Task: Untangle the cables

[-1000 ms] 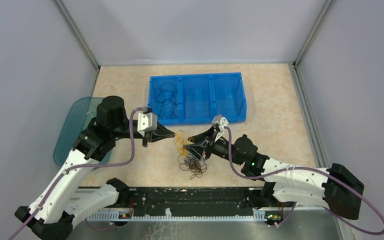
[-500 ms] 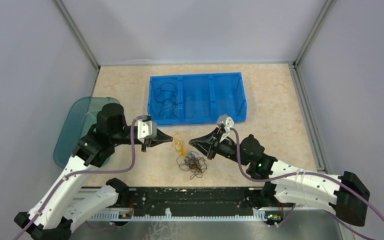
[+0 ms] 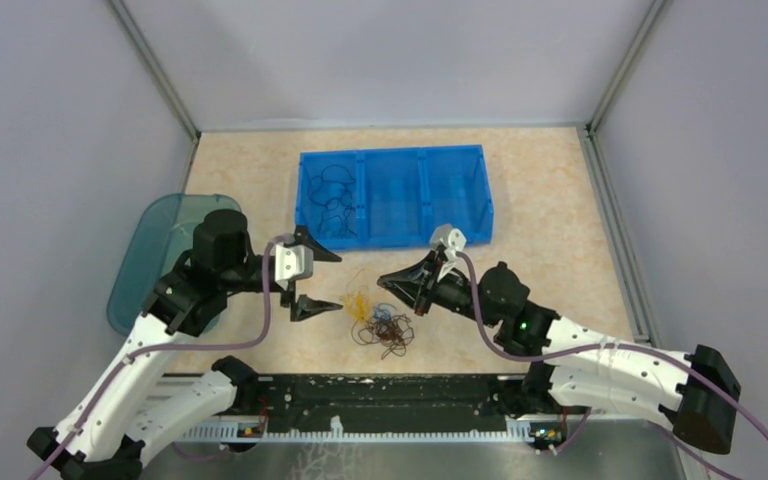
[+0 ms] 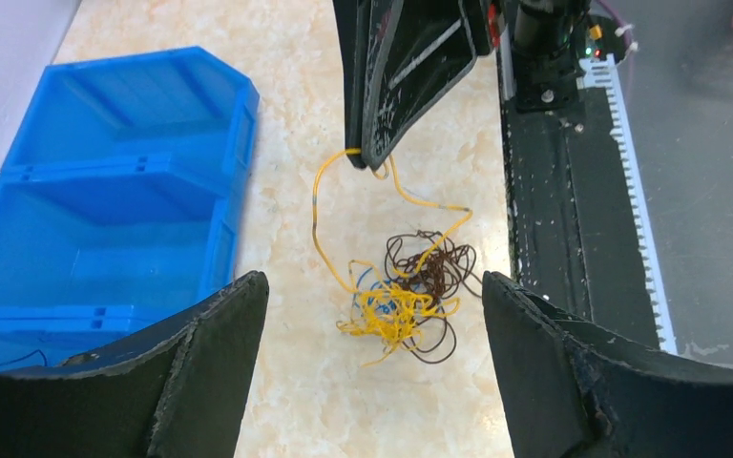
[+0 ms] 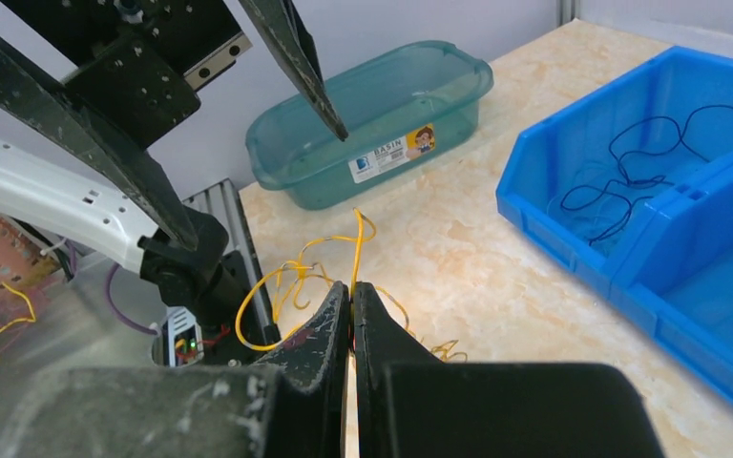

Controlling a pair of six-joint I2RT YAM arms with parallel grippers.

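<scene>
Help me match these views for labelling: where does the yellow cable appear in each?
Top external: yellow cable at centre of frame, below the blue bin.
Left wrist: the cable at centre, running from the right tool down to the tangle.
Right wrist: the cable at centre, looping above the tool's tips.
Shared landmark: the blue bin.

One tangle [image 3: 381,326], one bin [image 3: 392,196], one basin [image 3: 148,252]

The one thing I can read is a white label [image 5: 391,153] on the near wall of the teal basin [image 5: 315,181], at about twelve o'clock from my right fingers [image 5: 332,320]. It says "BASIN" in dark capitals. The smaller line beneath is too fine to read. A small colour picture sits at the label's right end.
</scene>
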